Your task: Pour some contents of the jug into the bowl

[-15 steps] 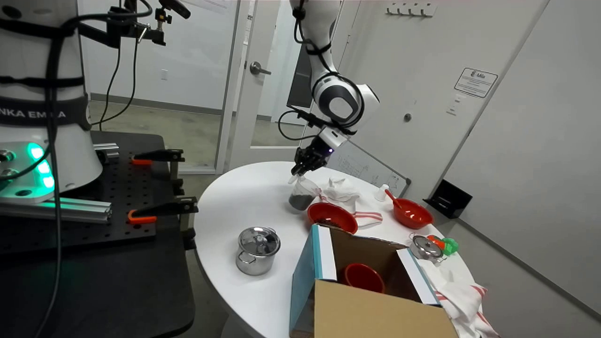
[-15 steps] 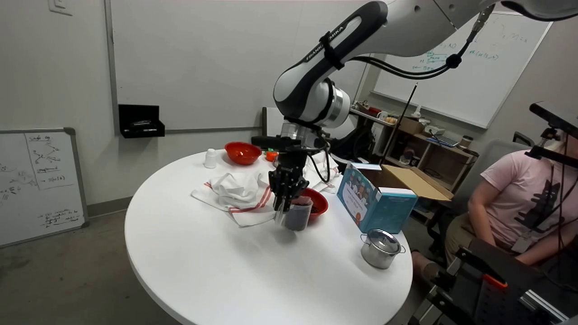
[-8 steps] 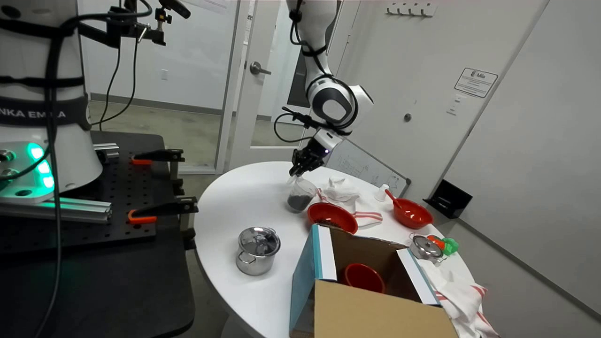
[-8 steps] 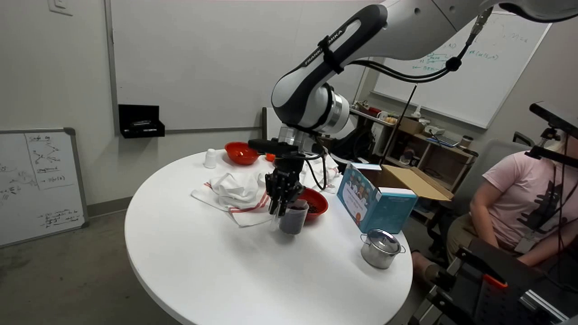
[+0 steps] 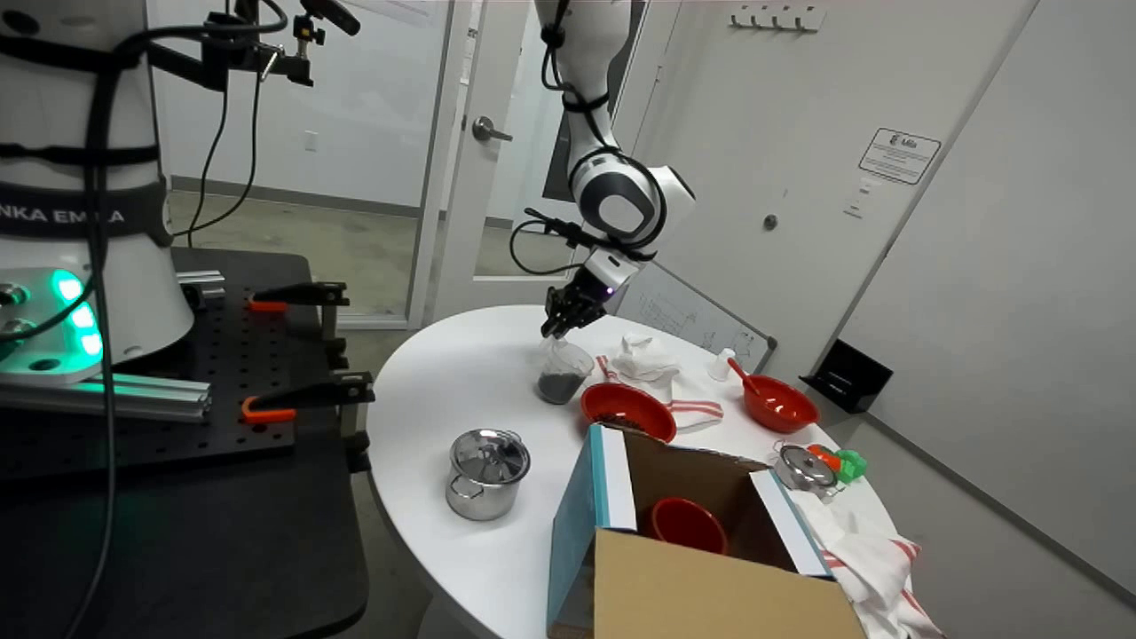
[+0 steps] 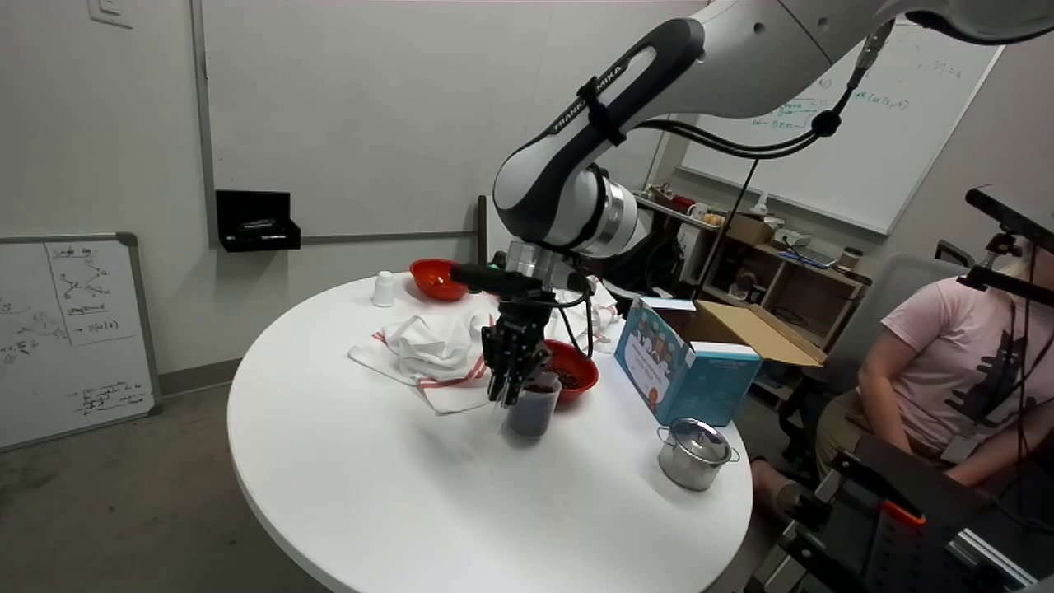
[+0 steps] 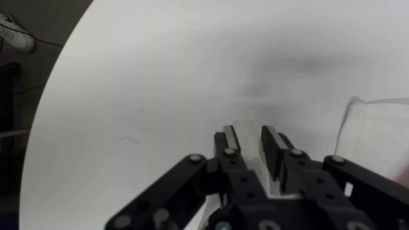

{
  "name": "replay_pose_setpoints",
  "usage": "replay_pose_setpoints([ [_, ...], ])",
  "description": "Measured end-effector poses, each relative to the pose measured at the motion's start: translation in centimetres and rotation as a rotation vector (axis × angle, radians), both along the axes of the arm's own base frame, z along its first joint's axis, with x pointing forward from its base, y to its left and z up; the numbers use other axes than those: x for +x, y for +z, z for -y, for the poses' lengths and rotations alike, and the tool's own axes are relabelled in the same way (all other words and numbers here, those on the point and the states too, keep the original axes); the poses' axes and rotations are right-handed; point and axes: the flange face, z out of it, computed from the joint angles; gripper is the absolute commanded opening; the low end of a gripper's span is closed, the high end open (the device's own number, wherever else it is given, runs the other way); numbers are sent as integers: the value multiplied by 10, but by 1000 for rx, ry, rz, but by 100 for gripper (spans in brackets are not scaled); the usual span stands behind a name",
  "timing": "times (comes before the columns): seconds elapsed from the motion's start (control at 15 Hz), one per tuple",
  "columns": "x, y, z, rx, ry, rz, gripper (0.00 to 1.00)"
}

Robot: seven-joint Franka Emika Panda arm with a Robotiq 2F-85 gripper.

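1. The black two-finger gripper (image 7: 248,131) is narrow on the clear plastic handle (image 7: 250,143) of a small, roughly cylindrical, see-through jug (image 6: 531,413), dark grey toward its base.

2. The jug's body sits just beside the fingertips. Its long axis is close to upright, the mouth seeming to lean slightly away from the fingers. Whether its base touches the round white table (image 6: 461,502) below, I cannot tell.

3. Next out from the tool, past the jug, is a shallow, round, bright red bowl (image 5: 641,404) with dark pieces (image 6: 568,377) in it. Gripper, jug, bowl run roughly in that order: handle toward the fingers, the opposite side toward the bowl, with jug (image 5: 559,386) and bowl just apart in an exterior view.

4. I judge some pouring probably done, given those pieces. The next move likely lowers the jug on the tool's side of the bowl; pouring more would mean tipping it outward from the grip. The handle could twist between the fingers.

5. Near the gripper, off to its side, lies a crumpled white cloth (image 6: 436,346) with red stripes. Past the bowl stands a blue cardboard box (image 6: 712,385). Well apart, toward the robot's white base (image 5: 146,293), is a shiny silver lidded pot (image 5: 482,501).
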Motion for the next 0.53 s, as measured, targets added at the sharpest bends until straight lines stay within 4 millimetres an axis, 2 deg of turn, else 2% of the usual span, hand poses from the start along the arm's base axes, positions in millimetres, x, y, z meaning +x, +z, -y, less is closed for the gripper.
replay_pose_setpoints([
  [0.13,-2,-4,-1,1,1,-6,58],
  [0.4,-4,-6,-3,3,3,-11,88],
  [0.53,-3,-6,-2,2,2,-10,100],
])
